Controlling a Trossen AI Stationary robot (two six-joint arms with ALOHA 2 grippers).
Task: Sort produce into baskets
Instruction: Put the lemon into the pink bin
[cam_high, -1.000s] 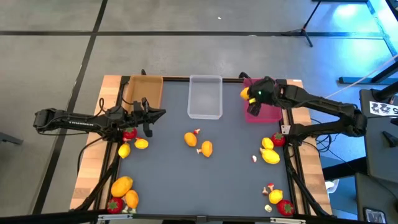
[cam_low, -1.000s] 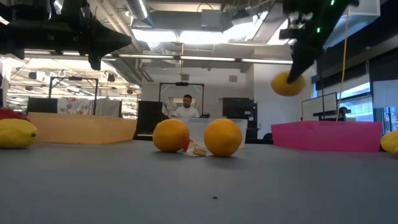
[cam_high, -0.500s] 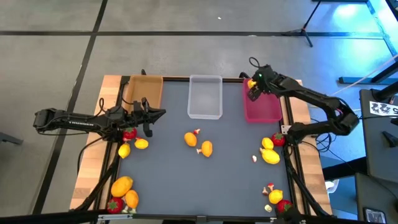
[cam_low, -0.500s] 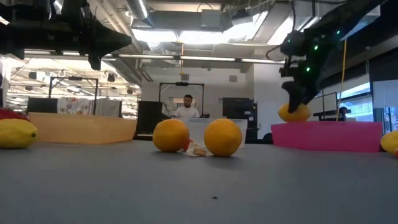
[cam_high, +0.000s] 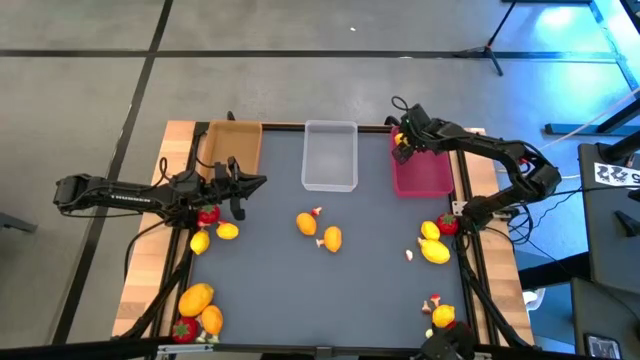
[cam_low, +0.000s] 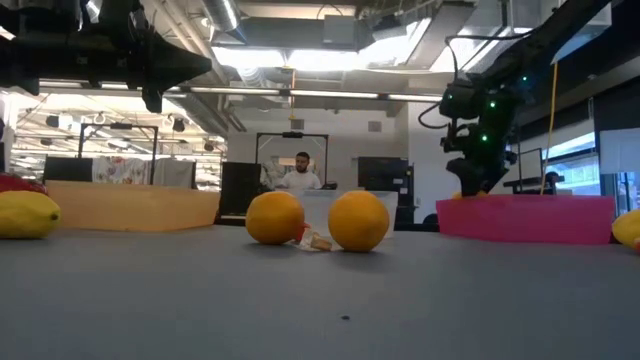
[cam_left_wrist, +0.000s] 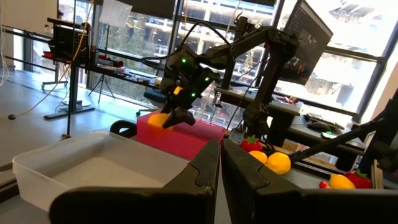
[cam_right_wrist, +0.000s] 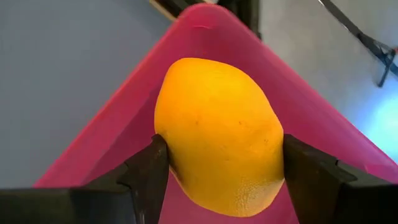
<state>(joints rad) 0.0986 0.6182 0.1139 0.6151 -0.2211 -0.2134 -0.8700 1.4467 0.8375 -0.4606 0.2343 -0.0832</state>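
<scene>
— Yellow-orange, that lemon?
— Yes, plump, dimpled skin, gripped by the right gripper over the pink basket's far corner.
— Left gripper?
— Clenched on nothing, near the tan basket.

You've got a yellow-orange lemon-shaped fruit pinched over the far corner of the magenta tray. Clear tray sits in the middle, tan one at left. Other fruits, strawberries and mushroom bits lie scattered on the mat
</scene>
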